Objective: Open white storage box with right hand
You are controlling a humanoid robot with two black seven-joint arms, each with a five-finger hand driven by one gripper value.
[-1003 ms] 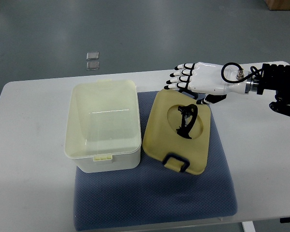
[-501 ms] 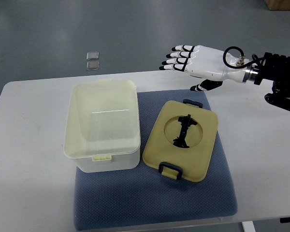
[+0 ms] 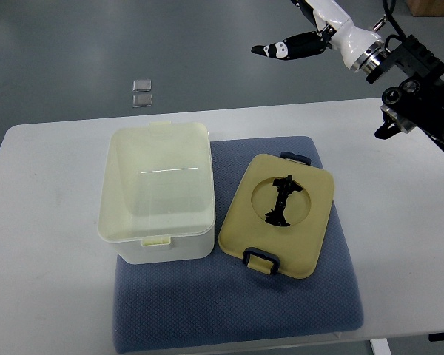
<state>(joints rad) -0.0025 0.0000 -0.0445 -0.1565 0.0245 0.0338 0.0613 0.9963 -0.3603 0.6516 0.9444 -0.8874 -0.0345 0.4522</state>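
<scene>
Up at the top edge, the right hand (image 3: 311, 33) holds nothing, far from the open white storage box (image 3: 157, 194); its fingers are mostly cut off.

Open white storage box (image 3: 157, 194), its cream lid (image 3: 278, 215) flat just beside

You have a white bench (image 3: 52, 296) spanning the view, rounded at its far-left corner. A blue-grey mat (image 3: 237, 310) lies flat on it, right of centre, reaching to the near edge. On the mat, the open white storage box (image 3: 157, 194) sits at 9 o'clock, its left side overhanging onto the bare bench. The cream lid (image 3: 277, 214) lies flat at 3 o'clock from the box, just beside it.
</scene>
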